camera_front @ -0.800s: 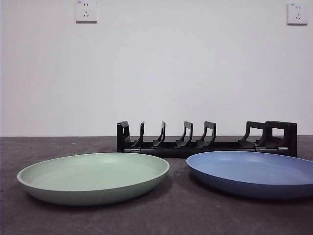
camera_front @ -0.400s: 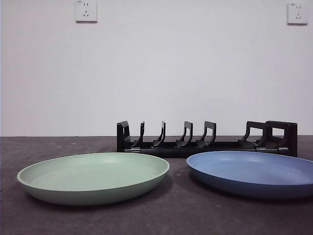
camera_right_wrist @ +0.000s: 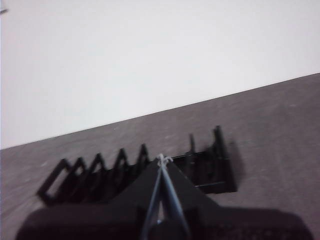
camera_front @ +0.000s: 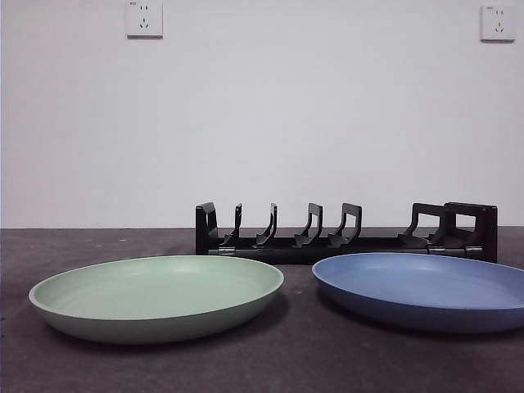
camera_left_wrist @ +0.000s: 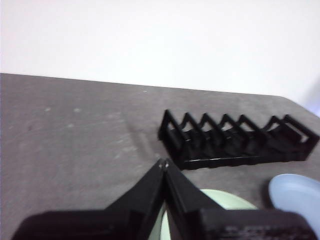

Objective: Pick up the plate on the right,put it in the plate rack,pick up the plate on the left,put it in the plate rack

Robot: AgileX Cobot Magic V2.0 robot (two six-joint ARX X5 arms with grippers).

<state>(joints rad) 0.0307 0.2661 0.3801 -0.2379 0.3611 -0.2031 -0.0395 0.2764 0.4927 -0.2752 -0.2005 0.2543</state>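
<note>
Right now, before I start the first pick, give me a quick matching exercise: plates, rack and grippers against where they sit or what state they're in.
Column 1:
1. green plate
2. blue plate
3. plate rack
4. left gripper

Column 2:
a. at the back, behind both plates, slots empty
b. flat on the table, right side of the front view
c. jaws shut, holding nothing, above the table
d. flat on the table, left side of the front view

Pairs: 1-d, 2-b, 3-a, 4-c

two plates [camera_front: 157,296], one plate rack [camera_front: 344,237], two wall sockets [camera_front: 144,18].
</note>
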